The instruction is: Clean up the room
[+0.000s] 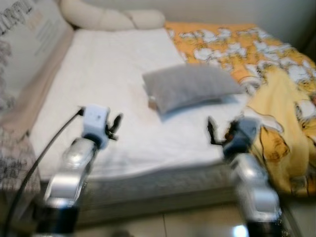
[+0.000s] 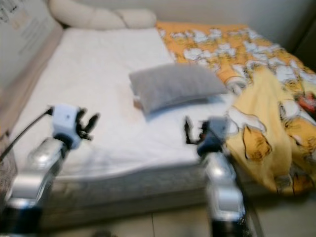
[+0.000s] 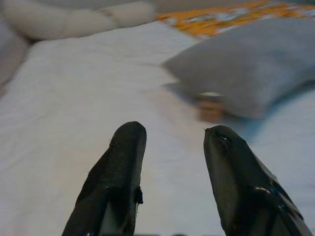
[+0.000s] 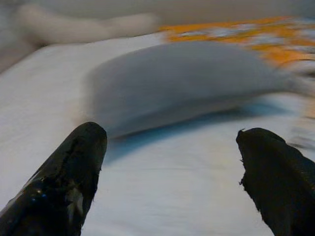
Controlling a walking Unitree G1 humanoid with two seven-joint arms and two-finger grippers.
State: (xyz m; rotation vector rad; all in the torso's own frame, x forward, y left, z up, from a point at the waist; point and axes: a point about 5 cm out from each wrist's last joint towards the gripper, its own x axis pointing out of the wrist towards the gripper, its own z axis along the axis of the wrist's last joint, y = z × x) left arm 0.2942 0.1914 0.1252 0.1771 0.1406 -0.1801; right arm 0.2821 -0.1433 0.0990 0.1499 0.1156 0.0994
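Left eye view: bed (image 1: pixel 113 89) w/ white sheet runs away from the robot. A grey pillow (image 1: pixel 190 86) lies loose near the middle, toward the right edge and askew, not at the head end. It looks like the thing to tidy. Long cream bolster (image 1: pixel 111 19) sits along the head edge. Yellow-orange blanket (image 1: pixel 276 113) is bunched over the right side and spills off the right front corner toward the floor, so it prob. needs straightening too. Left gripper (image 1: pixel 115 126) and right gripper (image 1: pixel 213 131) hover over the front edge of the bed on either side of the pillow, touching nothing; likely squaring up to it.

Right eye view: same scene, blurred. Pillow well apart from the left arm but close to the right one.

Left wrist view: jaws open, empty, pointing across bare sheet toward the pillow's near corner. A small tan-brown thing (image 3: pixel 211 109) sits just at that corner, maybe tucked under. Too blurred to say what it is.

Right wrist view: jaws wide open, nothing held. Pillow dead ahead between the fingers (image 4: pixel 66 172) but not yet reached.
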